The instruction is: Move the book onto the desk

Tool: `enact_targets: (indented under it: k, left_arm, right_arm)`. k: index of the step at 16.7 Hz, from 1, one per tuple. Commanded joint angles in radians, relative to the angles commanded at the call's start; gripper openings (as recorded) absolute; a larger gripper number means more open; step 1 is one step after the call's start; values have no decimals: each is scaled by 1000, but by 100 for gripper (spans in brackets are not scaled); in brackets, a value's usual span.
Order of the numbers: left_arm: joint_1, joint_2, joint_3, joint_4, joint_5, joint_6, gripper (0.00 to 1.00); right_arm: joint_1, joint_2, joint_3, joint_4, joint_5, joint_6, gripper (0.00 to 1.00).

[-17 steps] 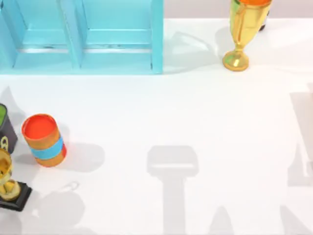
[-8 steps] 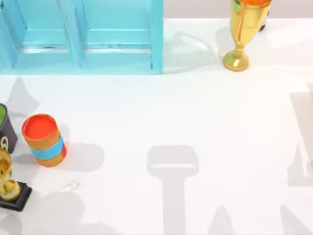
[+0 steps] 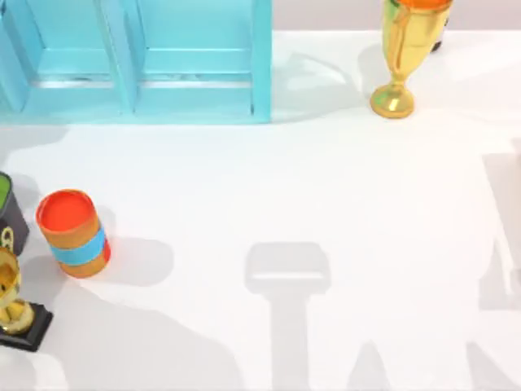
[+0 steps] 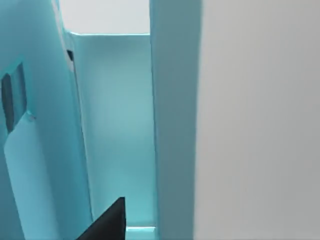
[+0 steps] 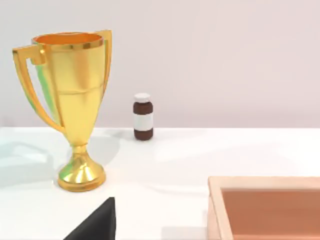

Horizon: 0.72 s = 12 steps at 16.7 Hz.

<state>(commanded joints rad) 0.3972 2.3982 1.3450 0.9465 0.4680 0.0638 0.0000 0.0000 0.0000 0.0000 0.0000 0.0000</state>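
A: So how are the cameras set up?

B: Top one hangs over the desk (image 3: 326, 179) looking straight down, with the blue shelf (image 3: 134, 61) along the far edge. The left wrist cam sits right up against that shelf (image 4: 115, 125), staring into a compartment.

A: And the right one?

B: Low, near the tabletop, facing the back wall. It shares the gold trophy (image 5: 72, 105) with the top view (image 3: 404, 53).
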Motion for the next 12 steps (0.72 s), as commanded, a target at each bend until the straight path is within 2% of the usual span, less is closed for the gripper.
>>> enact_targets:
  k: [6, 12]
  left_arm:
    - [13, 33, 33, -5, 13, 2, 100]
    - [13, 33, 33, -5, 13, 2, 55]
  right_arm:
    - [0, 0, 0, 0, 0, 0, 100]
    - [0, 0, 0, 0, 0, 0, 100]
